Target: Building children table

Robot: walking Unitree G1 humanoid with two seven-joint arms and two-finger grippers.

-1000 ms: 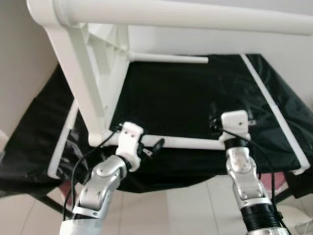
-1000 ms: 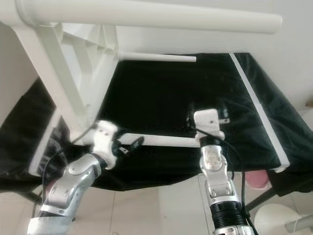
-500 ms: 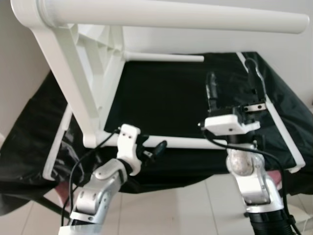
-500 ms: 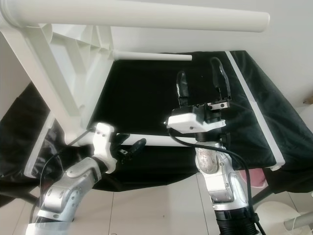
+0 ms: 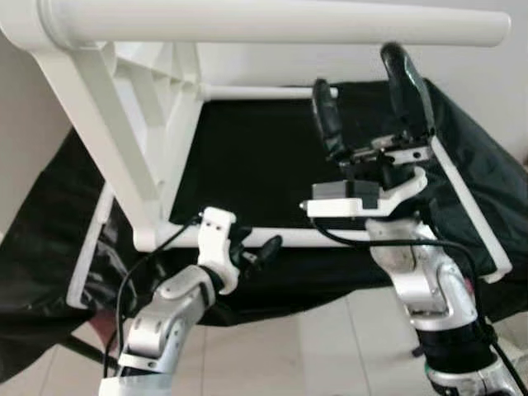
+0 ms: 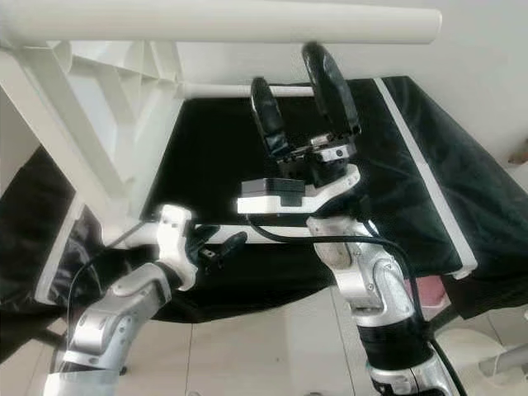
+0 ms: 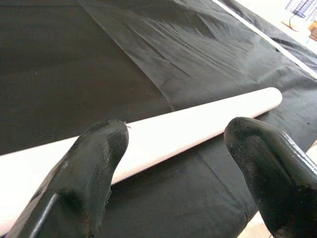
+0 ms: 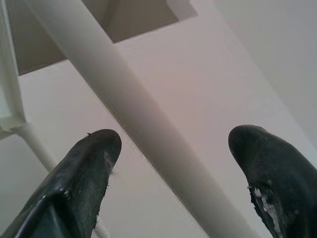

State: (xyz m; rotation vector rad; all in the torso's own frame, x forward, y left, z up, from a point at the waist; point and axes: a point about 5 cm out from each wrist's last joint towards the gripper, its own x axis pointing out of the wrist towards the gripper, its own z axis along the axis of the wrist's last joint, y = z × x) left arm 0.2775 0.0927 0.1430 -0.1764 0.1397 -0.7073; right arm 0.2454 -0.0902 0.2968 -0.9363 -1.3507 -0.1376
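On the black-covered desk (image 5: 272, 157) stands the white table frame (image 5: 140, 157), tipped on its side at the left, its 3 visible legs running out to the right. One thick leg (image 5: 280, 21) crosses the top of the head view, a thin one (image 5: 247, 92) lies along the far side of the desk, and the near leg (image 5: 305, 238) runs along the desk's near edge.

Left pincer (image 5: 257, 250) sits at the near leg close to the frame, its 2 fingers (image 7: 94, 168) spread on either side of the leg's free length, not closed on it; in the wrist view the leg's rounded end (image 7: 270, 96) rests on the black sheet.

Right pincer (image 5: 369, 97) is raised above the middle of the desk, pointing up toward the thick top leg, fingers (image 8: 84, 173) wide apart and holding nothing; its wrist view looks up at that leg between the 2 tips.

White strips (image 5: 466, 206) edge the sheet at the right and left. Pale tiled floor (image 5: 313, 346) lies below.
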